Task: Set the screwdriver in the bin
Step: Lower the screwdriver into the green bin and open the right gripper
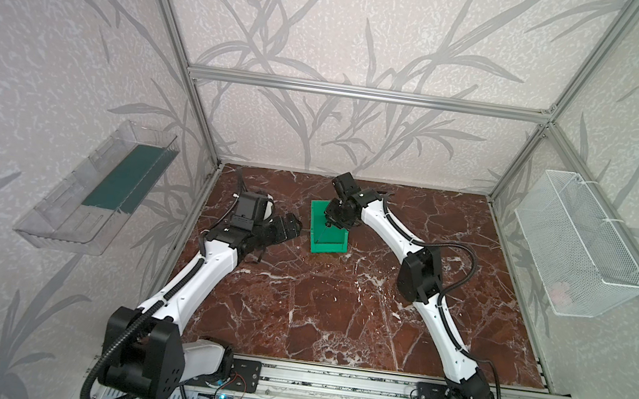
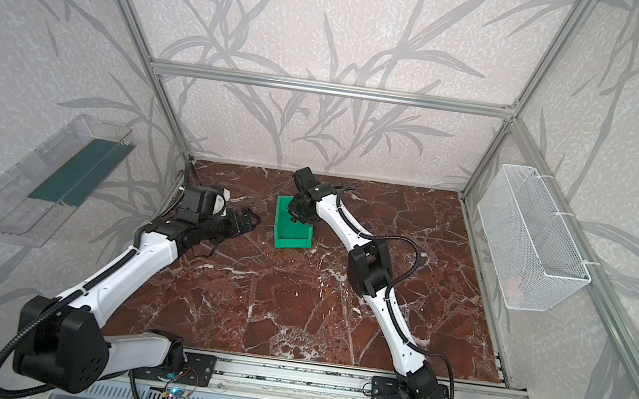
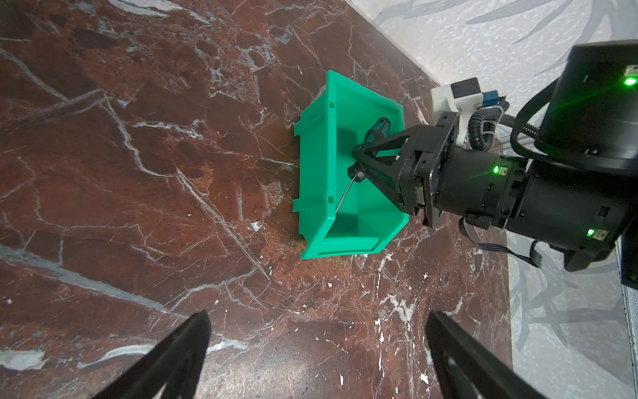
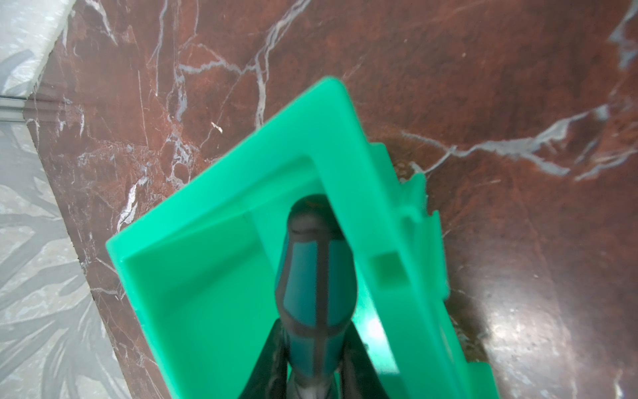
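Holding the screwdriver clenched by the handle in the right tool over the bin, shaft dipping toward its near-left wall.

The screwdriver is blurring in the right wrist view, its shaft running off the picture's edge; in both top views the right gripper is hiding its handle and part of the bin

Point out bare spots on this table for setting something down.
Bare table: between the arms, from the bin to the front rail, and right of the right arm. Crowded: around the bin, where the right tool holds the screwdriver, left tool nearby.
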### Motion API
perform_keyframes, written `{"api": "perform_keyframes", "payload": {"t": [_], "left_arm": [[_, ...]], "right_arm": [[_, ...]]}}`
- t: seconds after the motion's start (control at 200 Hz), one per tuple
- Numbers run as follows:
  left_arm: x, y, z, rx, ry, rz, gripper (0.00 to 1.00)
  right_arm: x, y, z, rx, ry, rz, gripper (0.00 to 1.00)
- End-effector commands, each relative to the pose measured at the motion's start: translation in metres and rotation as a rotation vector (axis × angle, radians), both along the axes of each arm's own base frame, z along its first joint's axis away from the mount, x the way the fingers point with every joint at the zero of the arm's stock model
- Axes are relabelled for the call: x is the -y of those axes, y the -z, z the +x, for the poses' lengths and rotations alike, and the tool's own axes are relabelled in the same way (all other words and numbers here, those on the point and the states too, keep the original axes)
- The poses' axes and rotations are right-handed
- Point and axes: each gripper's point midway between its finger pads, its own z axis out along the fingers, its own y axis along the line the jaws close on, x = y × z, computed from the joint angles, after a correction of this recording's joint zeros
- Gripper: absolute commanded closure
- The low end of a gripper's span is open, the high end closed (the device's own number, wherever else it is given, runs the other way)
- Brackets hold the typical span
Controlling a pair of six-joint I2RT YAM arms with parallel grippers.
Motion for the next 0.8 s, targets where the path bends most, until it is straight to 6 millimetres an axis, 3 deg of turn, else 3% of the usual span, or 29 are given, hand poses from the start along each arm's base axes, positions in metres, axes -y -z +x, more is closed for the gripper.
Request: {"api": "perform_keyframes", "payload": {"t": [0.0, 0.37, 0.595, 0.795], "left_arm": [[-0.003, -0.002, 0.0, 0.002, 0.004, 0.018, 0.01], [-0.003, -0.002, 0.001, 0.006, -0.002, 0.019, 0.01], [-0.003, -0.003, -0.001, 0.01, -0.008, 0.009, 0.01], [-0.004, -0.004, -0.005, 0.016, -0.021, -0.002, 0.01]], "right_arm": [[-0.002, 0.013, 0.006, 0.019, -0.002, -0.02, 0.81], [-0.008, 0.006, 0.007, 0.042, -0.028, -0.006, 0.65], [-0.012, -0.016, 0.01, 0.08, -0.039, 0.024, 0.59], [-0.021, -0.049, 0.012, 0.144, -0.066, 0.062, 0.53]]}}
